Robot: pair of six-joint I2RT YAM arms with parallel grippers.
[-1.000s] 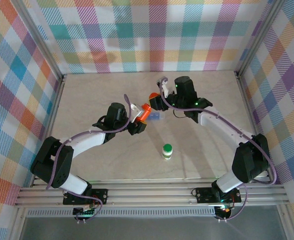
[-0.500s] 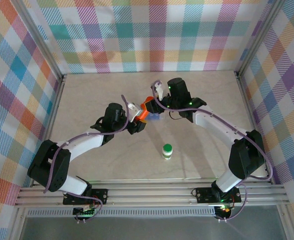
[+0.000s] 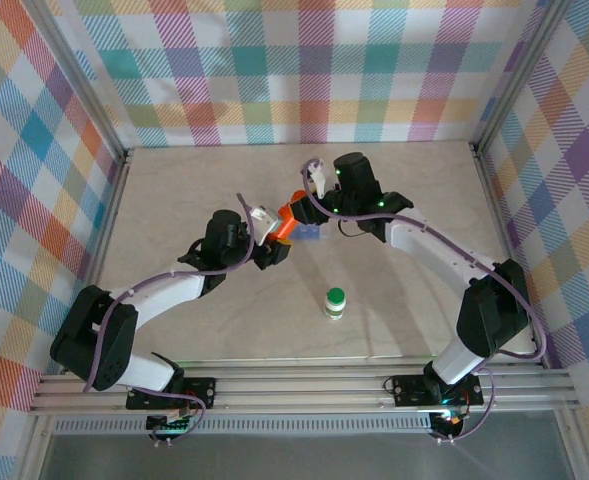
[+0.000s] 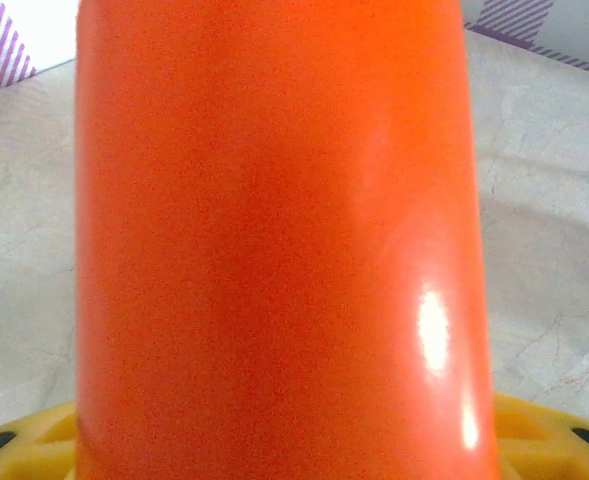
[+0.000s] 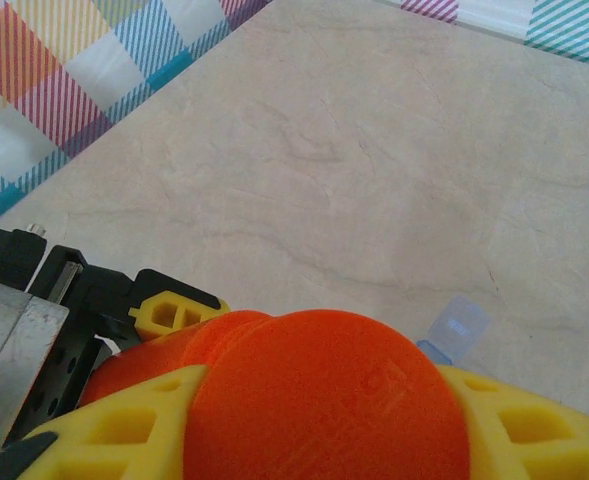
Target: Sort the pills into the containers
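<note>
Left gripper (image 3: 277, 233) pinching orange bottle (image 4: 274, 240), right gripper (image 5: 324, 425) pinching cap (image 5: 324, 385), overhead green-lidded bottle (image 3: 335, 301)

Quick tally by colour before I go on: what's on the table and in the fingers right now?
Orange: 2, the orange bottle and the orange cap
Green-lidded white bottle: 1
Pale blue clear piece: 1
Total: 4
</note>
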